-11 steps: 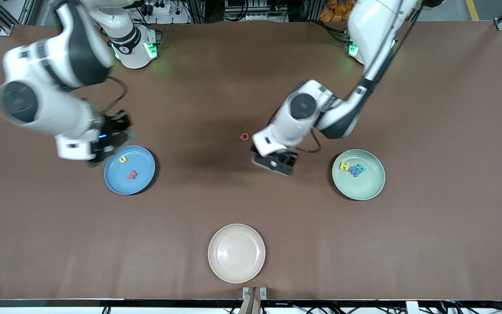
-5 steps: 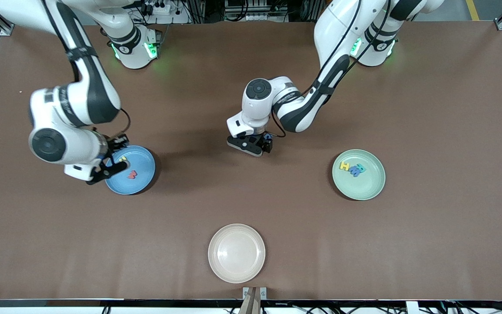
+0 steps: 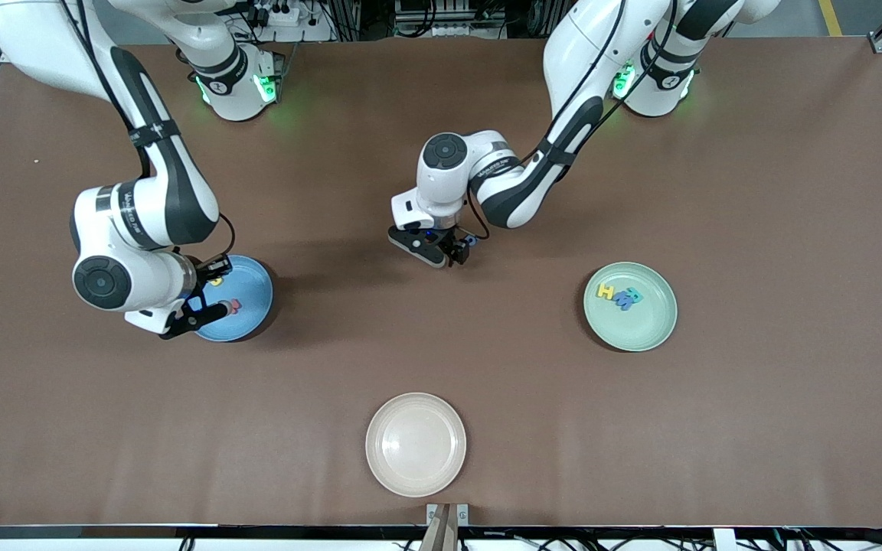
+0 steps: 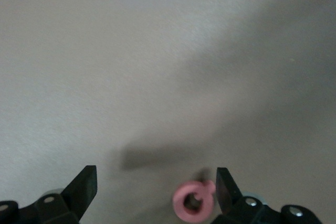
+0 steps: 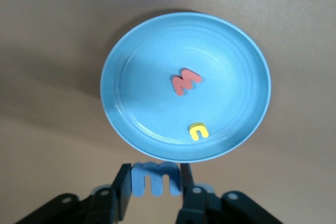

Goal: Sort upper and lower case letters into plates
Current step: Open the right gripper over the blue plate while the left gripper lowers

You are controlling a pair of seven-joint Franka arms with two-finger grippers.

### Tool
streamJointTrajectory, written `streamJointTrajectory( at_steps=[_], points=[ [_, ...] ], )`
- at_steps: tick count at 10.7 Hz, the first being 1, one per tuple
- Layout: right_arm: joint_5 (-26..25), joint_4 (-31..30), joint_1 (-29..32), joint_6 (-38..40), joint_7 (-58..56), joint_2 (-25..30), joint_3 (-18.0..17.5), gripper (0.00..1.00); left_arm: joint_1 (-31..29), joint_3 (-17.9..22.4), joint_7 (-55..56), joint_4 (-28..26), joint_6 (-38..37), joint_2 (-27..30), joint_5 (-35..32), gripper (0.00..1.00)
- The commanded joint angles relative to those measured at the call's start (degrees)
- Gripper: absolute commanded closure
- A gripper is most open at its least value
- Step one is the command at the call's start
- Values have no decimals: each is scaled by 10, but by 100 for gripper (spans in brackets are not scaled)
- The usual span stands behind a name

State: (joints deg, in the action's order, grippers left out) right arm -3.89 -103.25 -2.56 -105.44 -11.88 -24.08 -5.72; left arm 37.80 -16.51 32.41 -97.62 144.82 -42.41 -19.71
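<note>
Holding a small blue lowercase "m" letter (image 5: 156, 177) between its fingers, the right gripper (image 3: 211, 295) is poised over the matte blue round plate (image 3: 253, 295) at nine o'clock. At twelve, the left gripper (image 3: 441, 249) is spread wide around a pink ring-shaped letter (image 4: 193, 206) on the counter (image 3: 441, 360).

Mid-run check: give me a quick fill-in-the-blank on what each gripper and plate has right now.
1. The right gripper holds a blue letter ____.
2. The blue plate holds a red m and a ____ u.
3. The left gripper is open beside the ____ ring-shaped letter.
4. The yellow H lies in the ____ plate.

Missing: m; yellow; pink; green
</note>
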Motion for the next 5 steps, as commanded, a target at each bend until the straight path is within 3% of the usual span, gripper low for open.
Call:
streamJointTrajectory(
  at_steps=[1,5],
  points=[
    [-2,9,5,10,8,14,-5,0,3,-9,-34,-3,-27,5,13,0],
    [-1,22,23,38,4,105,-2,0,3,-21,-87,2,-90,3,15,0]
  ],
)
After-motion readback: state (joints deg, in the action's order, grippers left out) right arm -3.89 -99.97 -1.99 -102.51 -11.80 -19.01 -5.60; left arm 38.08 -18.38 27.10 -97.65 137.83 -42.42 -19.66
